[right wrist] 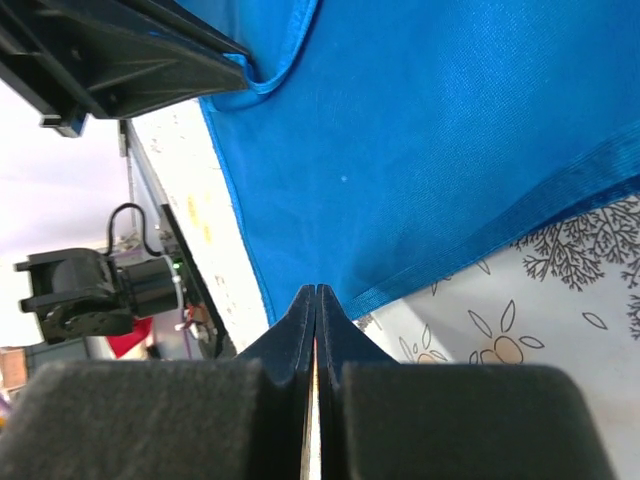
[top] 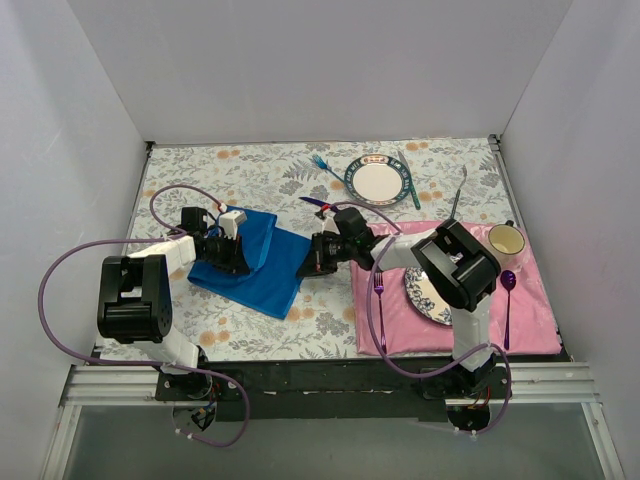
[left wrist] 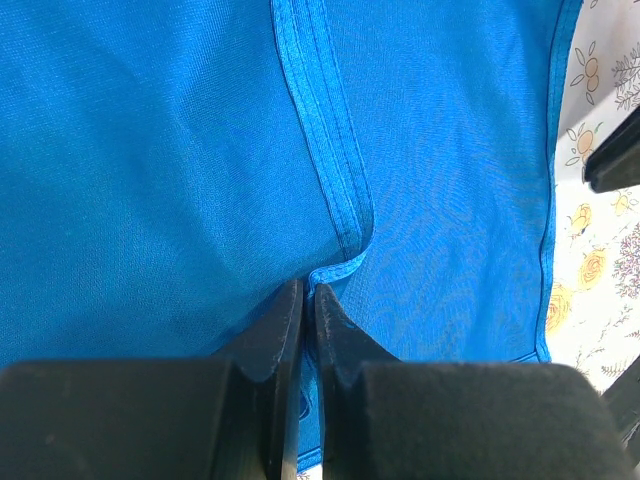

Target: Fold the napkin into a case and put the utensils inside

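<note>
The napkin [top: 270, 278] lies on the flower-printed counter [top: 200, 170], at about 9 o'clock from the counter's middle in the top view. It is folded over on itself into a flat blue slab and is not yet a narrow case. Its longer side runs roughly from 10 o'clock to 4 o'clock, with the near edge slanting down toward the right arm. A satin hem crosses the upper layer, and in the left wrist view it runs from 12 o'clock straight down to the fingertips.

The left hand [left wrist: 308, 298] is over the napkin's 9 o'clock part. Its fingers are pressed together and pinch that hem, which bends and rises a little where they meet it.

The right hand [right wrist: 316, 298] sits at the napkin's 3 o'clock edge with its fingers pressed tight together. Their tips are at the middle of the cloth's hemmed right edge, but I cannot tell whether any cloth is caught between them.

The utensils lie well apart from the napkin, toward 12 o'clock. The light-blue fork [top: 322, 164] is just at 9 o'clock of a white plate [top: 378, 183], with its long axis running from 10 to 4 o'clock and its tines at the 10 o'clock end. The dark purple knife [top: 316, 204] lies nearer, about 9 to 3 o'clock, and one end is hidden behind the right arm.
</note>
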